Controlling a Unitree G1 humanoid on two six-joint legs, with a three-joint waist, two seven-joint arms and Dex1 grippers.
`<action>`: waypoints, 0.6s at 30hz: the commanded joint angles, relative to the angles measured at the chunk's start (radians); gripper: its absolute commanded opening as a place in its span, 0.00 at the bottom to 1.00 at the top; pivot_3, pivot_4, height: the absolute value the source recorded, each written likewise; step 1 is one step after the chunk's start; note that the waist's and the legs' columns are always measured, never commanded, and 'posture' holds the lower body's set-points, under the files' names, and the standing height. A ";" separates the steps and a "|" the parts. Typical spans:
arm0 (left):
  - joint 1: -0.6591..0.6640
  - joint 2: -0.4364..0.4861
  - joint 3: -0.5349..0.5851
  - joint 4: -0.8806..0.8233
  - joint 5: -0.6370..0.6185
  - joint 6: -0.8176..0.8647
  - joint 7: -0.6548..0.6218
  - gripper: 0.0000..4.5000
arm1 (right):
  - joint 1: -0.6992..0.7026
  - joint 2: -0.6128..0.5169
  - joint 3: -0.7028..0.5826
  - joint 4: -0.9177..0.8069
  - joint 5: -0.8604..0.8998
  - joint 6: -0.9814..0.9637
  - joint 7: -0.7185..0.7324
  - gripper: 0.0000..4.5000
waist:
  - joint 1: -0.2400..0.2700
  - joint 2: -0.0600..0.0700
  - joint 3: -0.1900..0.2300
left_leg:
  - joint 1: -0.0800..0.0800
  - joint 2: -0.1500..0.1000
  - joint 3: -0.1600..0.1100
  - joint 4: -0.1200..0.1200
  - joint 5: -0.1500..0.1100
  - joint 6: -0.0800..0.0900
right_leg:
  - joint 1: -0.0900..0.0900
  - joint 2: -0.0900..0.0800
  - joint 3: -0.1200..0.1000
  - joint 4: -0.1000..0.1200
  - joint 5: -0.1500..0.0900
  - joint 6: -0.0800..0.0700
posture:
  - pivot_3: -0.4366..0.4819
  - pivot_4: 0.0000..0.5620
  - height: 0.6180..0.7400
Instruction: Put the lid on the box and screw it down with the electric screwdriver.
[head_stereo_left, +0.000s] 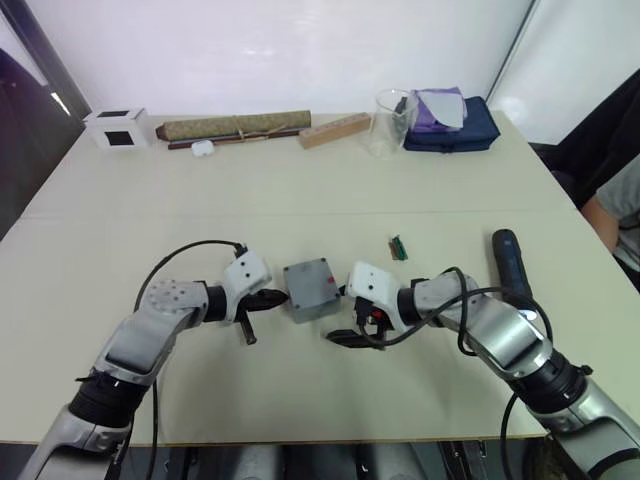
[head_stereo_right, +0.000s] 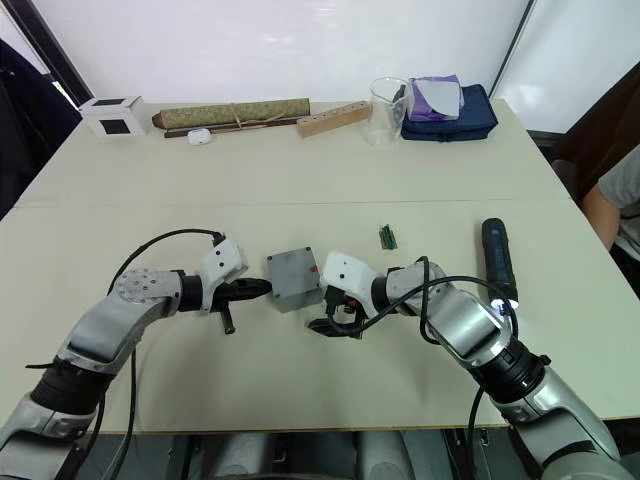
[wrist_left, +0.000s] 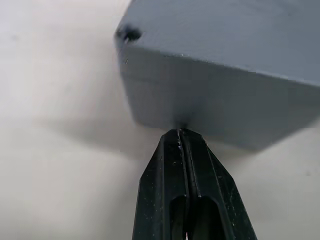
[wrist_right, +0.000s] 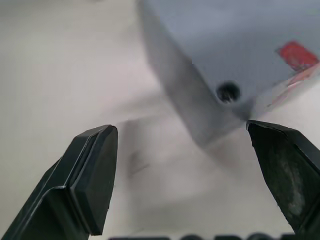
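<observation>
A small grey box stands at the middle of the table, closed on top by the flat lid, which has a red mark and corner screw holes. The seam between lid and box is hard to make out. My left gripper is shut, with its tips touching the box's left side wall. To the box's right my right gripper is open and holds nothing. The box's near right corner lies just ahead of its fingers. The dark electric screwdriver lies on the table at the right, beyond my right forearm.
Along the far edge are a white cube, a rolled mat, a wooden block, a glass beaker and a blue pouch. A small green part lies right of the box. A person sits at the right edge.
</observation>
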 joint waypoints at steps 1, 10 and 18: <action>-0.010 -0.010 0.009 -0.030 -0.013 -0.018 -0.001 0.00 | -0.003 0.010 -0.024 -0.062 0.005 0.007 0.000 0.98 | 0.002 0.000 0.000 | 0.000 0.000 0.000 0.000 0.000 0.000 | 0.000 0.000 0.000 0.000 0.000 0.000 | 0.48 0.27 1.00; -0.024 -0.002 0.023 -0.030 -0.018 -0.013 -0.010 0.00 | 0.004 0.011 -0.051 -0.088 0.011 0.051 -0.022 0.98 | 0.003 0.000 0.000 | 0.000 0.000 0.000 0.000 0.000 0.000 | 0.000 0.000 0.000 0.000 0.000 0.000 | 0.48 0.27 1.00; -0.063 0.037 0.127 -0.060 -0.113 0.045 -0.047 0.00 | 0.040 -0.059 -0.304 -0.194 0.157 0.160 0.007 0.98 | 0.007 0.000 0.000 | 0.000 0.000 0.000 0.000 0.000 0.000 | 0.000 0.000 0.000 0.000 0.000 0.000 | 0.48 0.27 1.00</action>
